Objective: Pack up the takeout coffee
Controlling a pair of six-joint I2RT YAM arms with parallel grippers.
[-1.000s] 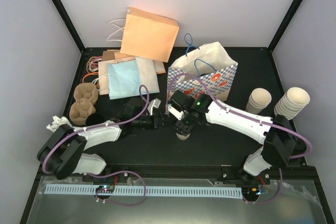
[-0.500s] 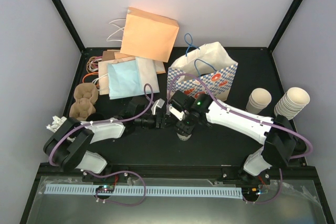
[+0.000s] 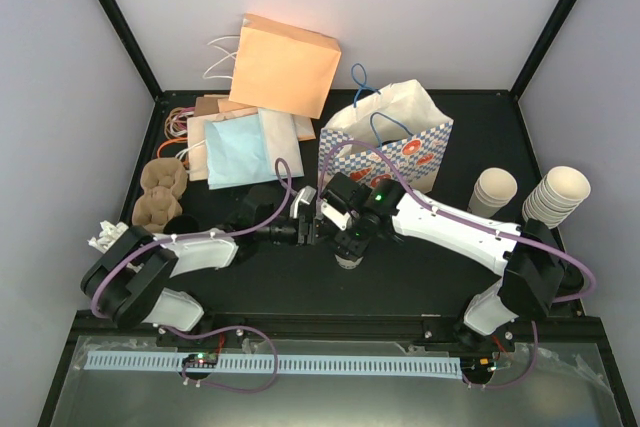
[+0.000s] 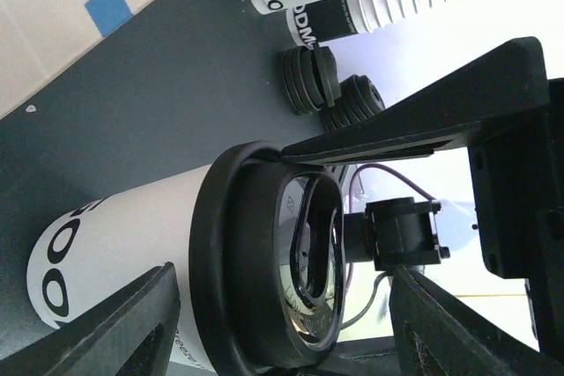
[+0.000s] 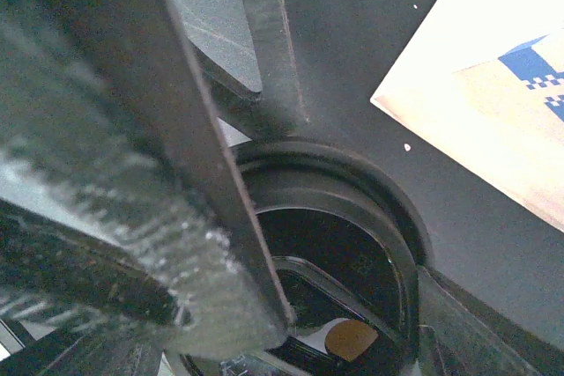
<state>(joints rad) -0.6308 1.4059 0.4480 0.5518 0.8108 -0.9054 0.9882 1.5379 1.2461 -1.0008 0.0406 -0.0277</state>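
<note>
The takeout coffee (image 3: 348, 260) is a white paper cup (image 4: 115, 253) with a black lid (image 4: 251, 261), standing on the black table just in front of the checked bag. My right gripper (image 3: 352, 242) comes down on it from above. Its fingers press both sides of the lid (image 5: 352, 217), with a finger (image 5: 185, 182) of my left gripper hiding the lid's left part from its camera. My left gripper (image 3: 312, 230) is level with the cup from the left. It is open, and its fingers (image 4: 115, 323) stand either side of the cup with a gap on the lid side.
A blue-checked paper bag (image 3: 390, 147) stands open right behind the cup. Two stacks of cups (image 3: 492, 190) (image 3: 555, 195) sit at the right, with black lids (image 4: 308, 77) beside them. Flat paper bags (image 3: 240, 142), an orange bag (image 3: 285, 64) and pulp carriers (image 3: 160, 195) lie at the left.
My left arm has reached rightward up to the cup and its jaws have widened. The right arm and the cup have stayed put.
</note>
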